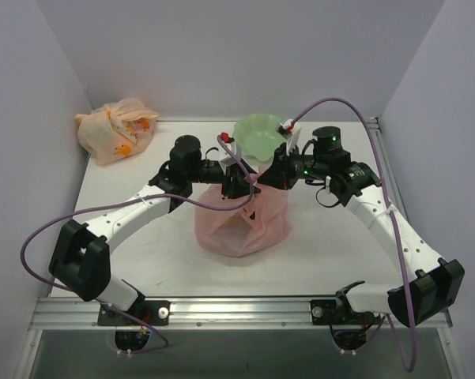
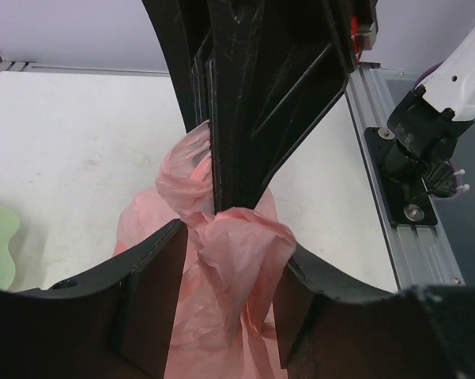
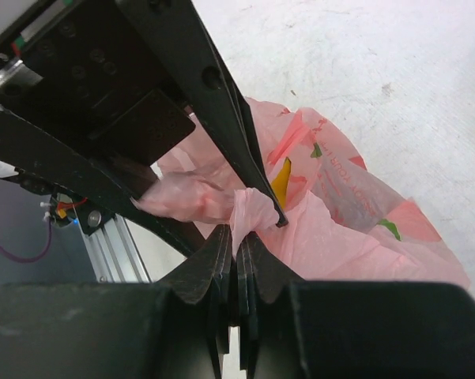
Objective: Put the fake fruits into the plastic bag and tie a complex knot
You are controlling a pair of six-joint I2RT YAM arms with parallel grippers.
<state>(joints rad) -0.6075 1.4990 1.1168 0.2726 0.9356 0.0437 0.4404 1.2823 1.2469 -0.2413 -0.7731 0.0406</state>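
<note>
Pink bag point(image 1: 241, 229) sits below the jaws — right gripper point(image 3: 239, 253) pinching its twisted neck, left gripper point(image 2: 225, 292) spread around the plastic just beside — so the loose twist may unwind before knotting.

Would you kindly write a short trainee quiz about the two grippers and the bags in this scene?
1. True or false: the right gripper is shut on the translucent pink plastic bag.
2. Which gripper has its jaws apart: A, the left gripper, or B, the right?
3. What lies in the far left corner of the white table?
Key: 1 true; 2 A; 3 the pale orange tied plastic bag.
</note>
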